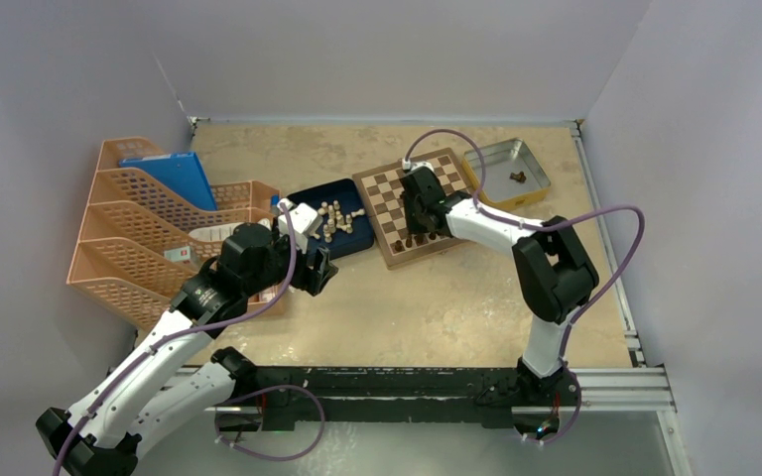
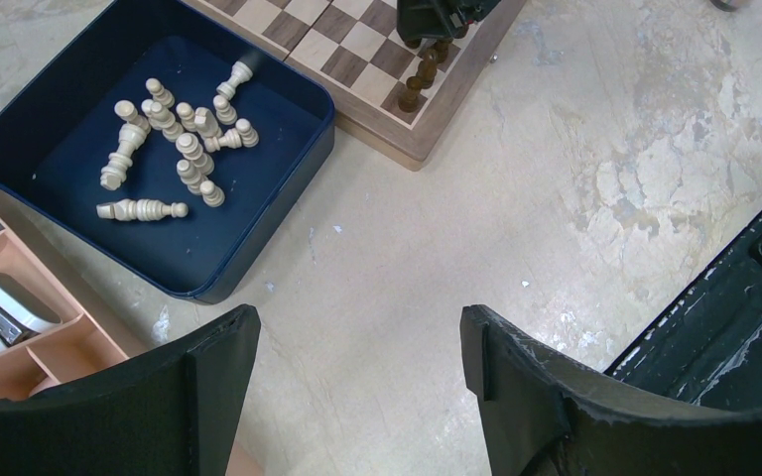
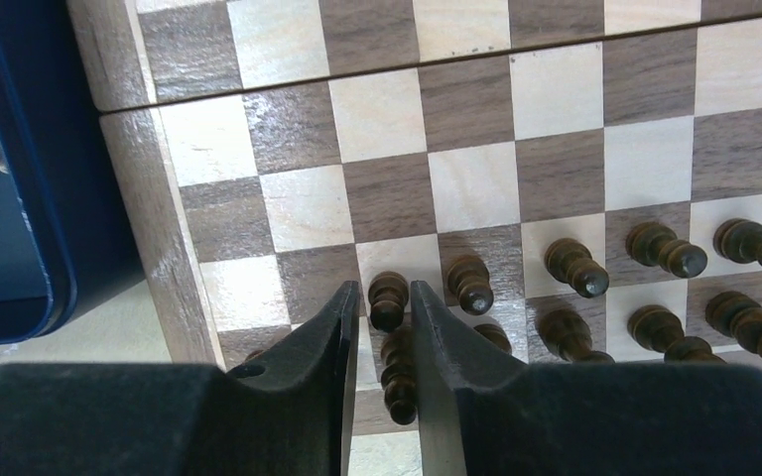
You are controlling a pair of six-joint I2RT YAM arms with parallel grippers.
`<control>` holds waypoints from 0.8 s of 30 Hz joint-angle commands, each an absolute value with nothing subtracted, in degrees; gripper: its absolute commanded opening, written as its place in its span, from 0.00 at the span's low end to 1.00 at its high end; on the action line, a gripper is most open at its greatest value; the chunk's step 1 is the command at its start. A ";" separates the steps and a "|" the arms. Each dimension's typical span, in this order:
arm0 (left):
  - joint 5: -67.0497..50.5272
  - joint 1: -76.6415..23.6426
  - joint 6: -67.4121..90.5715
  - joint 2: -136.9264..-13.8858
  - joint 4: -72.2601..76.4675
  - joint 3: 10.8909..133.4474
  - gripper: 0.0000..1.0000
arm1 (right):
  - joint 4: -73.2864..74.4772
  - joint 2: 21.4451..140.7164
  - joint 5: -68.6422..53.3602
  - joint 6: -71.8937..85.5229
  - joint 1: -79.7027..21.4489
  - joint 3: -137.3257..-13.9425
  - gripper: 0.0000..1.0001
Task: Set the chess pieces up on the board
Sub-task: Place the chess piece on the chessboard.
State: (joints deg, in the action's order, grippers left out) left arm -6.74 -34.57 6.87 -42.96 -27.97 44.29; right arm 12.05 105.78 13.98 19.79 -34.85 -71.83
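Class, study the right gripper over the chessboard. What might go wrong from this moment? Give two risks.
1. The right gripper sits closely around one small dark brown wooden chess piece; lifting away carelessly may drag or topple it.
2. Other dark brown pieces stand crowded right beside that gripper on the square wooden chessboard, so a sideways move may knock them over.
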 commanded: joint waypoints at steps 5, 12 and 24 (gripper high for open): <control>-6.59 -34.64 6.94 -42.53 -26.55 45.25 0.74 | 13.14 103.30 15.52 19.86 -34.63 -76.44 0.32; -6.48 -34.58 7.44 -43.34 -27.06 46.50 0.75 | 14.77 100.68 18.18 20.59 -34.67 -79.56 0.33; -8.64 -34.62 10.90 -46.13 -28.24 48.23 0.78 | 7.18 95.77 27.36 24.33 -24.26 -81.02 0.36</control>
